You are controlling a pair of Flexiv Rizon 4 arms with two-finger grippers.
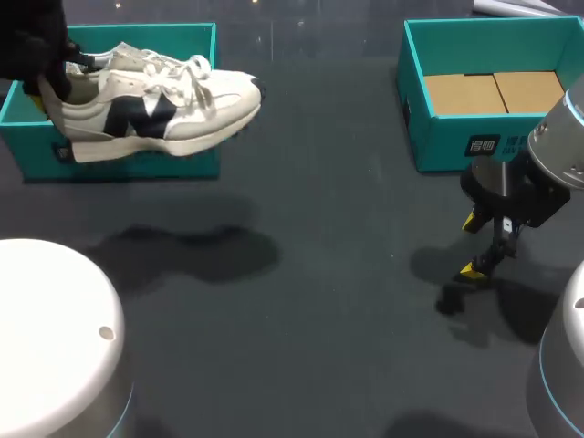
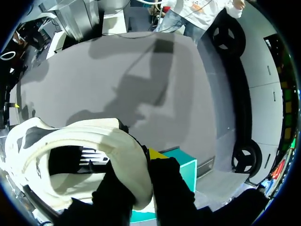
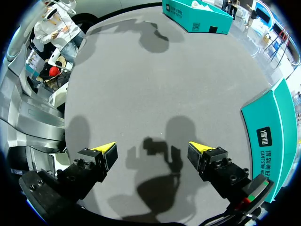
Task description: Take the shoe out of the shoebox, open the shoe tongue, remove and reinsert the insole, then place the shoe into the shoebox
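- Dark table [image 1: 319, 274]: teal shoebox [image 1: 196, 41] at far left.
- Second teal box [image 1: 438, 137], cardboard insert [image 1: 497, 91] inside: well apart from shoebox, level with it, toward robot's right.
- White sneaker [image 1: 155, 109], dark side mark, laced: lifted over shoebox, roughly level, toe jutting past shoebox's right wall.
- Left arm above shoebox's left end; left gripper [image 1: 50, 87] clamped on sneaker's heel collar.
- Right gripper [image 1: 474, 245]: far right of shoebox, nearer robot, pointing down at bare table, fingers spread wide, nothing between.
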